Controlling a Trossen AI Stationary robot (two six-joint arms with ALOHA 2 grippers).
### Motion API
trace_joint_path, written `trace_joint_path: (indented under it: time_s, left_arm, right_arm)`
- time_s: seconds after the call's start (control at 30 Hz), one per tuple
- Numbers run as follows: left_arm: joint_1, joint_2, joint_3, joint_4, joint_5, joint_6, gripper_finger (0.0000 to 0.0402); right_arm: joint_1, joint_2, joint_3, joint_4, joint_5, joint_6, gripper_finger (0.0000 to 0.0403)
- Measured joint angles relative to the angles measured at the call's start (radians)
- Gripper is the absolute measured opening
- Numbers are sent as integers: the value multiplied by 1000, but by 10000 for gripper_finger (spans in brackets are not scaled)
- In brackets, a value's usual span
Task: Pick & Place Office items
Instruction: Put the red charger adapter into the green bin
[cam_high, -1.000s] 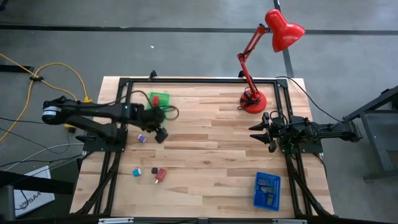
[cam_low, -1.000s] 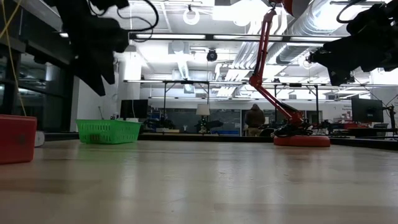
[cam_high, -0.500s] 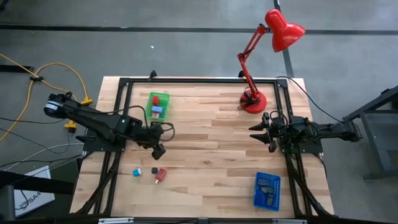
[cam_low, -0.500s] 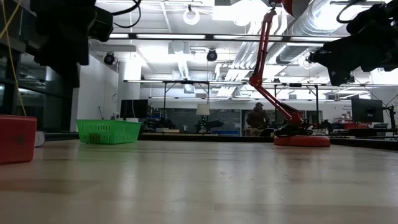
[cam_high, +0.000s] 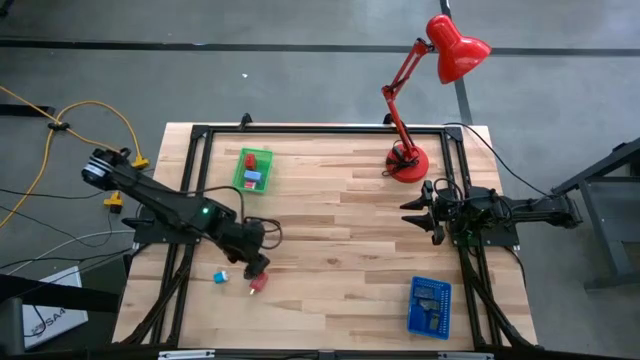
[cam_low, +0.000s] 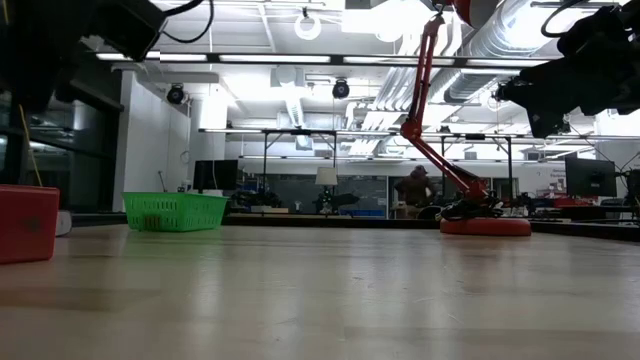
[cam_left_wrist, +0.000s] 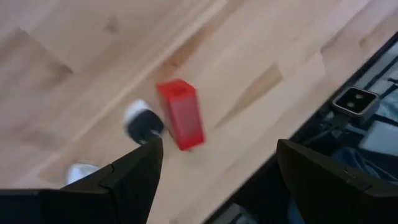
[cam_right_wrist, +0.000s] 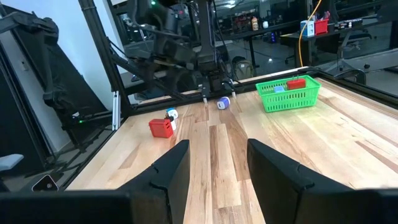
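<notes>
Left gripper (cam_high: 256, 266) is hovering with fingers spread wide and nothing between them, low over the near-left part of the table (cam_high: 340, 250), right above the loose office items. Only the left wrist view is showing what is lying under it: a red block (cam_left_wrist: 181, 114) and a small black piece (cam_left_wrist: 144, 123) touching its side, plus a pale bit (cam_left_wrist: 79, 172) at the edge, too blurred to name. In the high view the arm is covering the black piece; just the red block (cam_high: 258, 284) and a teal piece (cam_high: 219, 276) are showing, near each other.

Right gripper (cam_high: 424, 210) is waiting at the right side of the table near the lamp base, fingers partly apart, holding nothing. Its wrist view is looking across the table at the red block (cam_right_wrist: 161, 128), a small blue-white piece (cam_right_wrist: 171, 114) behind it, a lilac piece (cam_right_wrist: 222, 103) farther along, and the green tray (cam_right_wrist: 289, 93) with a red item and a blue item inside.

The low view is showing one red block (cam_low: 27, 223) at far left, the green tray (cam_low: 174, 211), the red lamp (cam_low: 470, 200) and a person (cam_low: 411, 187) in the room behind.

Counts: one green tray (cam_high: 254, 169), one blue perforated tray (cam_high: 430, 307) near the right front corner, one red lamp (cam_high: 430, 80), two items in the green tray, three loose pieces in the right wrist view
</notes>
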Motion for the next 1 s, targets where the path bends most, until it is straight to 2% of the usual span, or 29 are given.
trace_joint_path:
  time_s: [0.27,0.5,0.67,1.0]
  left_arm:
    - [-32,136,109,-5,24,-62,305]
    - [-57,226,197,-126,24,-112,305]
    - [-80,284,215,-157,21,-172,305]
    - [-90,339,215,-150,-139,-129,305]
  right_arm:
    - [0,0,0,0,0,0,146]
    - [0,0,0,0,0,0,146]
    - [0,0,0,0,0,0,146]
    - [0,0,0,0,0,0,146]
